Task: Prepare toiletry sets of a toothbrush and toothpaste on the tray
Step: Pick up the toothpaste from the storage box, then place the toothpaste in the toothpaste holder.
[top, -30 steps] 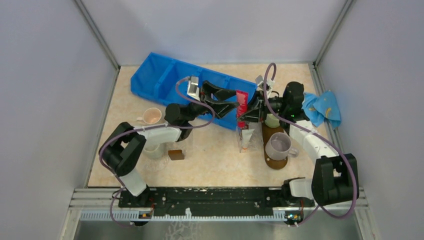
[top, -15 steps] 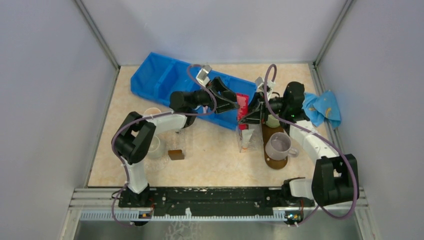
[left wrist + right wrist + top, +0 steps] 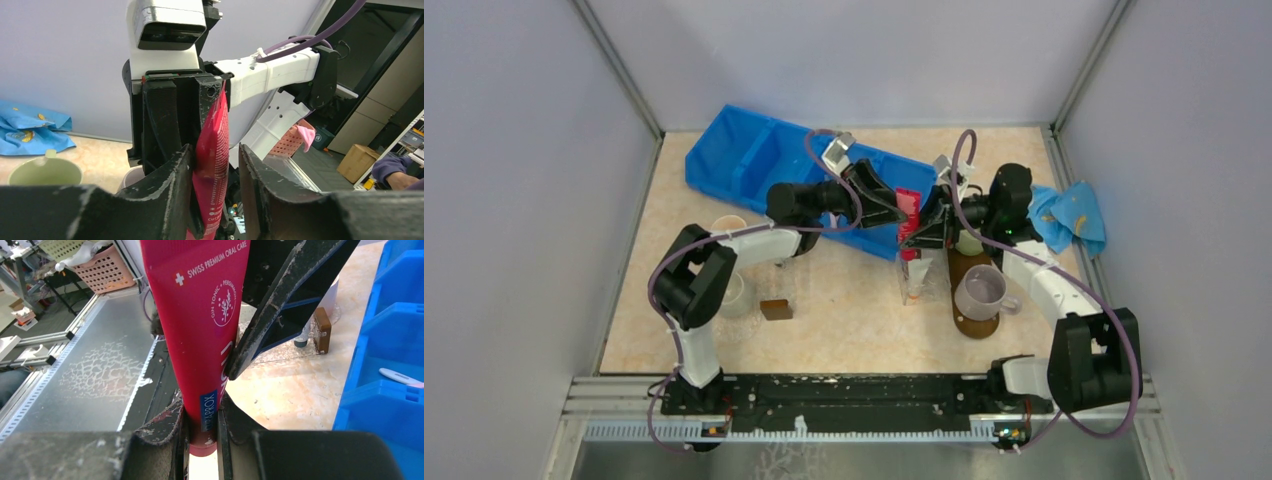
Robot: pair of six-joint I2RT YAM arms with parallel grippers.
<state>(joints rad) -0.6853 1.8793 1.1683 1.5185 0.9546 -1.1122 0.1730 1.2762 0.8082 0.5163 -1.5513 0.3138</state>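
The blue bin (image 3: 759, 160) lies slanted at the back of the counter (image 3: 844, 320), a thin white stick (image 3: 397, 375) in one of its compartments. To its right, the dark brown tray (image 3: 974, 328) carries a grey mug (image 3: 980, 291). Between them, above the beige counter and grey walls, the red toothpaste tube (image 3: 200, 315) is clamped at its narrow end in the right claw (image 3: 202, 427), and the left claw (image 3: 215, 155) stands apart around it, one finger touching.

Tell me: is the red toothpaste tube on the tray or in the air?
In the air, not on the tray: the right gripper is shut on the tube, the left gripper open around it.
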